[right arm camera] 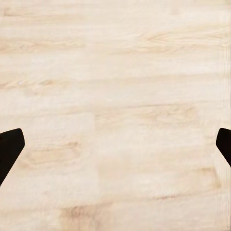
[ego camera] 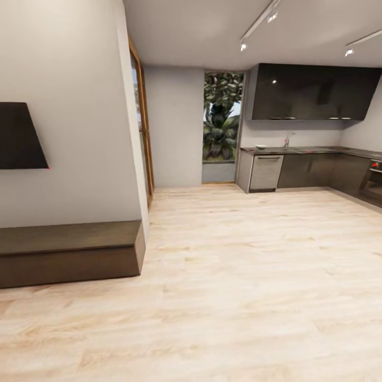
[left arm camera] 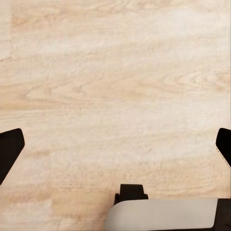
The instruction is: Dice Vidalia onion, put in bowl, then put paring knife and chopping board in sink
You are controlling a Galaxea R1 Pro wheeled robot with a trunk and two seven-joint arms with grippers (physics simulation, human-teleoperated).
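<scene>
Still in transit: countertop (ego camera: 313, 150) far right across bare wood floor (ego camera: 239, 276), bowl (ego camera: 261, 147) on its left end, faucet (ego camera: 287, 141) marking the sink beyond; left gripper (left arm camera: 115, 144) and right gripper (right arm camera: 115, 144) spread wide, empty; advisable to roll straight, arms tucked.

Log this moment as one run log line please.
phase: in transit | countertop far ahead-right | floor between | left claw open, holding nothing | right claw open, holding nothing
</scene>
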